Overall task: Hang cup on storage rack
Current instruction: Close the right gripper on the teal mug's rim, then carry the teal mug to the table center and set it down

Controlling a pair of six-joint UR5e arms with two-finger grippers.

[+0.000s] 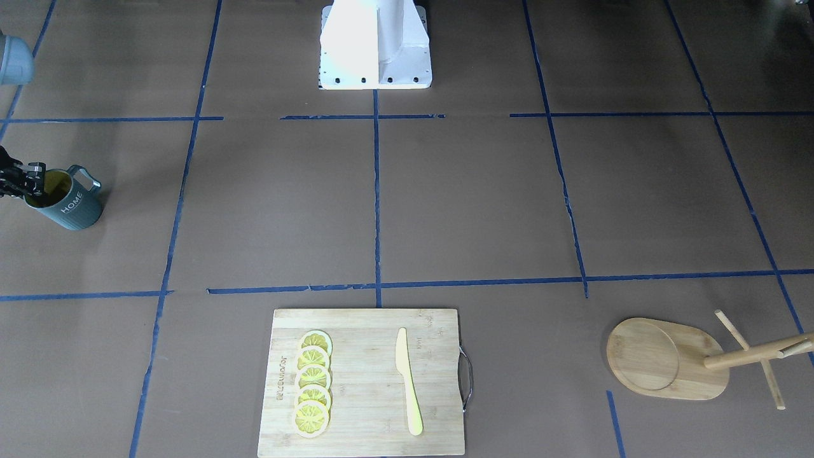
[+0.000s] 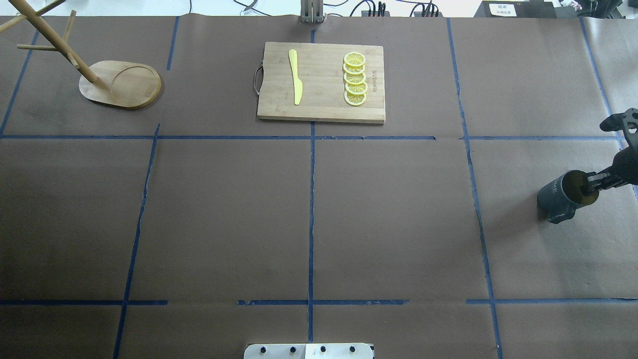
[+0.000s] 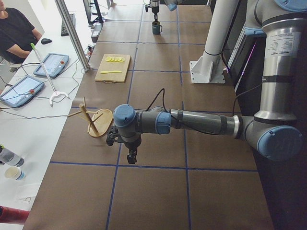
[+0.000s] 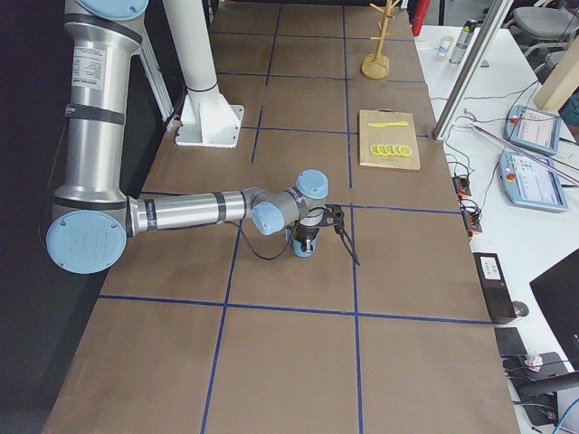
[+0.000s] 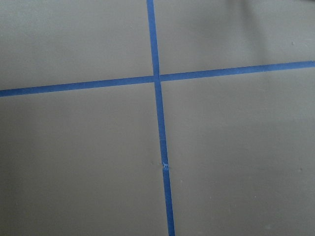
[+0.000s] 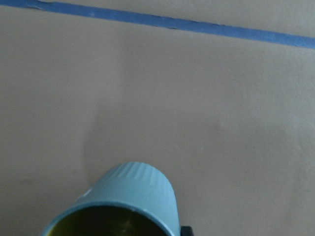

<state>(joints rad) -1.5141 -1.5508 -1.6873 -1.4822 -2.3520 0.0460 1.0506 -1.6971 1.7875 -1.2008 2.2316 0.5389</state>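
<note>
With right gripper jaws pinching the cup rim, we are aiming for a slow, level carry to the far-left rack.

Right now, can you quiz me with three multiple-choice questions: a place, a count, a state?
1. Where is the rack? A on the cutting board; B beside the cup; C far across the table from the cup.
2. How many lemon slices? A three; B five; C eight.
3. The cup is: A hung on the rack; B off the rack, right gripper at its rim; C on the cutting board.
Answers: C, opposite table ends; B, five in a row; B, the gripper reaches into its mouth.
</note>
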